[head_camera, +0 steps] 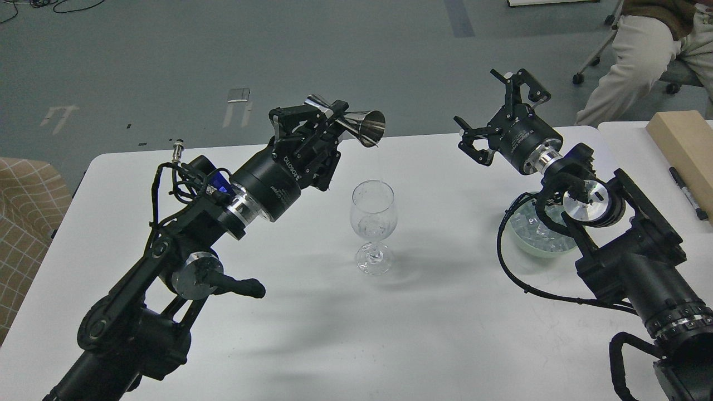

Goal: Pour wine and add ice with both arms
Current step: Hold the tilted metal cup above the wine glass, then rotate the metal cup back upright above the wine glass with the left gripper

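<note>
The left gripper (312, 125) is pinched on a steel jigger (348, 121), holding it by the narrow waist with the cup tipped over on its side, its open mouth facing right and slightly down, above and a little to the left of the wine glass (374, 225). The right gripper (496, 114) hangs with its fingers spread and nothing between them, raised over the far right of the white table (434, 334). Below that arm, partly hidden by its wrist, sits the pale green bowl (526, 245) holding the ice (532, 231), near the right side and well apart from the glass. The glass stands upright at mid-table; whether there is liquid in it I cannot tell. The step in hand looks like the pour: to do it well, the jigger's lip should be kept directly over the glass mouth while tilting further, where it seems to be at present, or a stream could miss. Rotate slowly at the wrist, keep the grip firm on the slick metal, and keep the right arm clear until the ice step.
</note>
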Motion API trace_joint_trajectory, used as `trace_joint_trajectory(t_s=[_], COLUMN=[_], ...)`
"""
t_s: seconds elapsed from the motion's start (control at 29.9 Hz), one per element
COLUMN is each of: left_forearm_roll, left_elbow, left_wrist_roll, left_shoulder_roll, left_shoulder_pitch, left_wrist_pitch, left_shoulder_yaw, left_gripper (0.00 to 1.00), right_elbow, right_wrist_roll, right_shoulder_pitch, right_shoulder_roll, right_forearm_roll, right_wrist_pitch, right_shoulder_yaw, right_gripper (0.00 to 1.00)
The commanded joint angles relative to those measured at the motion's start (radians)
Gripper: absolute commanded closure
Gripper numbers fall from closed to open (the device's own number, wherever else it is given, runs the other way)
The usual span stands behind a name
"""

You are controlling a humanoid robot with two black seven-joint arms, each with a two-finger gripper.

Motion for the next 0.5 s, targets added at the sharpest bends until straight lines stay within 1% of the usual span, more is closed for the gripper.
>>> trace_joint_trajectory(t_s=[0.0, 0.47], left_forearm_roll=[0.008, 0.037], left_elbow=[-0.011, -0.017], left_wrist_roll=[-0.009, -0.010], left_shoulder_roll=[0.000, 0.000], left_shoulder_pitch=[-0.002, -0.002], left_wrist_pitch=[0.000, 0.000], left_shoulder_yaw=[0.000, 0.000], left_gripper=[0.98, 0.99], right_elbow=[0.000, 0.000], right_wrist_roll=[0.000, 0.000], right_shoulder_pitch=[0.000, 0.000], right_shoulder_roll=[0.000, 0.000], right_forearm_roll=[0.000, 0.000], right_wrist_pitch=[0.000, 0.000], right_shoulder_yaw=[0.000, 0.000], right_gripper=[0.00, 0.00])
